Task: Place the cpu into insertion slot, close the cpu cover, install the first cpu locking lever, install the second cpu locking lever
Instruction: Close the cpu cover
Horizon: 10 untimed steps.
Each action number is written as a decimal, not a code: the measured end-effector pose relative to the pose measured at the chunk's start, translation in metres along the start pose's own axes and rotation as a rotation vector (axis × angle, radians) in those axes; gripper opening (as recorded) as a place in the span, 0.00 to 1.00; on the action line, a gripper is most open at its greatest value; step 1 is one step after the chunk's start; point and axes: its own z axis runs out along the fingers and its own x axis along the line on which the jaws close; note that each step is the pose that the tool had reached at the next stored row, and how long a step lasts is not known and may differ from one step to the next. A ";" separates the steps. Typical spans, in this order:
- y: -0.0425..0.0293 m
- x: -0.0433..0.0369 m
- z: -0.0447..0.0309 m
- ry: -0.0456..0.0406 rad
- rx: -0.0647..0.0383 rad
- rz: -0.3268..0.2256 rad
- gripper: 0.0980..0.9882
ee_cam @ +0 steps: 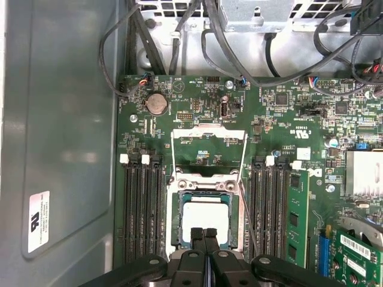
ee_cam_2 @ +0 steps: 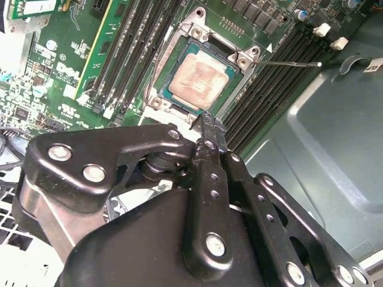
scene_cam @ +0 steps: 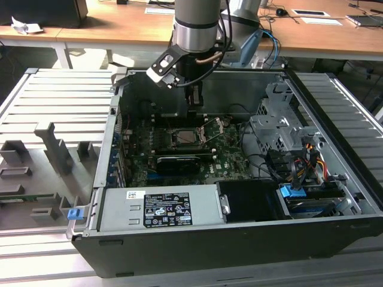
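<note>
We see the gripper (ee_cam: 204, 234), fingers pressed together and empty, hovering over the cpu (ee_cam: 206, 216) seated in its socket, cpu cover (ee_cam: 209, 133) raised beside it; dropping lower could scrape or unseat the chip.

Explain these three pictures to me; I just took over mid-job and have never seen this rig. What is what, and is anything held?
The exterior view looks from outside at one robot arm reaching down into an open computer case. Both wrist views ride on the arm and look past its fingers at the motherboard. The cpu already lies in its socket; the cpu cover is swung open beside it. The gripper hangs close over the cpu, its fingers shut together with nothing between them.
</note>
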 end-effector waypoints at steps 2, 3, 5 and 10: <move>0.0001 0.0000 -0.0006 0.0000 0.000 0.000 0.01; 0.0000 0.0000 -0.0008 -0.0001 0.000 0.000 0.01; 0.0001 0.0000 -0.0013 0.0000 0.000 0.000 0.01; 0.0001 0.0001 -0.0026 -0.0001 0.000 0.000 0.01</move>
